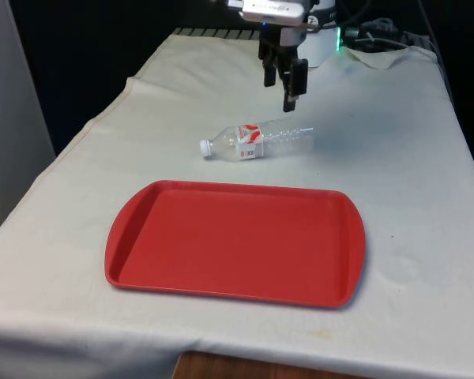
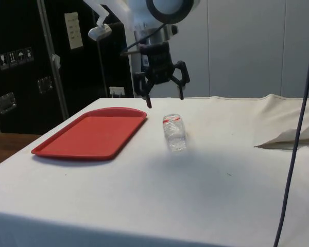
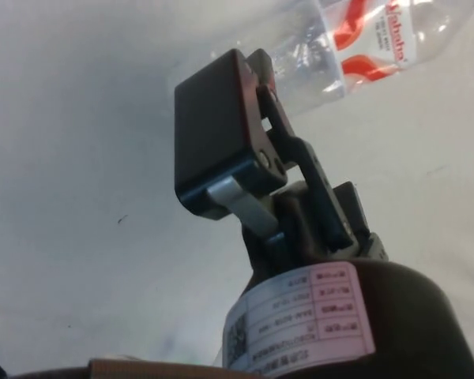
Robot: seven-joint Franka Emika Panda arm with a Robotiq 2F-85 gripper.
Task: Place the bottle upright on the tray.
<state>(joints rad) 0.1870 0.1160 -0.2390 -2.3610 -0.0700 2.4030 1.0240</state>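
Clear plastic water bottle (image 1: 258, 140) with white cap and red-and-white label lies on its side on the white tablecloth (image 1: 403, 158), beyond the far edge of the tray and apart from it. Cap end points toward the front view's left; base toward the front view's right. In the side view the bottle (image 2: 174, 133) is seen end-on, just beside the tray's far corner but not touching it. In the wrist view the labelled middle of the bottle (image 3: 363, 43) shows past one finger.

Red rectangular plastic tray (image 1: 221, 245) with rounded corners and a raised rim sits flat on the cloth, nearer the front camera than the bottle; nothing rests on it.

Black two-finger gripper (image 1: 283, 88) hangs in the air above the bottle's base end, not touching it. Side view: gripper (image 2: 164, 98) has its jaws spread wide, tips pointing down, gap empty, with the bottle below and between them. One finger (image 3: 221, 130) shows its flat dark pad in the wrist view.
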